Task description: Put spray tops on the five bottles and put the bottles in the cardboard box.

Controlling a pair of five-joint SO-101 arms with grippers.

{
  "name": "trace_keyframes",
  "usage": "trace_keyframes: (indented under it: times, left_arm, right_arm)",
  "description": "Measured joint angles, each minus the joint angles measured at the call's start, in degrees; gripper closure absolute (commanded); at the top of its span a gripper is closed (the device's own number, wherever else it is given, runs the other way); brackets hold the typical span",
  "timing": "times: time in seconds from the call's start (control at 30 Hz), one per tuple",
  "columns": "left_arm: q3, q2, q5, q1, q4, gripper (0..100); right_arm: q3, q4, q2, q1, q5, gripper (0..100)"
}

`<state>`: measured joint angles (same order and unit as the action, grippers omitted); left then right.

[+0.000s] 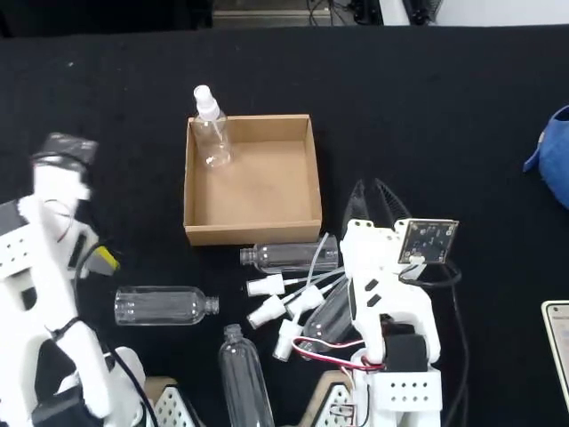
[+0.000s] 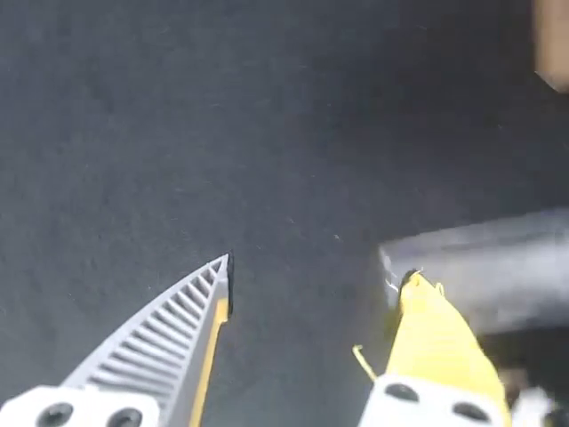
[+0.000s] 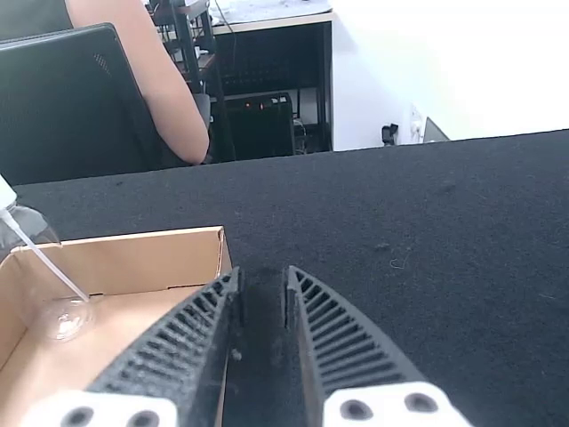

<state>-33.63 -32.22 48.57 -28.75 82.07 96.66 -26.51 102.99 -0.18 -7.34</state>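
The cardboard box (image 1: 267, 200) stands open in the middle of the table, also seen as the box (image 3: 133, 258). One bottle with a spray top (image 1: 212, 133) stands in its far left corner; the same bottle (image 3: 40, 276) shows in the right wrist view. Bare bottles lie in front of the box: one (image 1: 291, 256) near its front wall, one (image 1: 166, 305) to the left, one (image 1: 244, 374) at the near edge. Several spray tops (image 1: 271, 307) lie loose among them. My right gripper (image 1: 372, 189) (image 3: 262, 274) hovers beside the box's right front corner, open by a narrow gap, holding nothing. My left gripper (image 2: 316, 276) is part open over bare cloth.
Another bottle (image 1: 329, 316) lies partly under the right arm's base. A blue object (image 1: 556, 165) sits at the right edge, with a white card (image 1: 558, 342) nearer the front. The left arm (image 1: 53, 267) stands at the left front. Black cloth (image 1: 427, 107) covers the table.
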Motion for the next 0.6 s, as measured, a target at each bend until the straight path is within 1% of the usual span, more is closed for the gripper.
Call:
trace_keyframes:
  times: [0.1, 0.2, 0.3, 0.43, 0.6]
  left_arm:
    - [-0.1, 0.0, 8.4, 7.5, 6.3, 83]
    - [-1.7, 0.0, 9.3, 15.3, 7.6, 83]
    - [-6.7, 0.0, 9.2, 21.3, 4.7, 83]
    - [-14.1, -2.5, 9.1, 25.3, -0.9, 83]
    - [-21.9, -12.0, 8.9, 25.9, -5.7, 83]
  right_arm:
    - [0.0, 0.0, 0.0, 0.0, 0.0, 93.2]
    - [0.0, 0.0, 0.0, 0.0, 0.0, 93.2]
    - [0.0, 0.0, 0.0, 0.0, 0.0, 93.2]
    - [0.0, 0.0, 0.0, 0.0, 0.0, 93.2]
    - [0.0, 0.0, 0.0, 0.0, 0.0, 93.2]
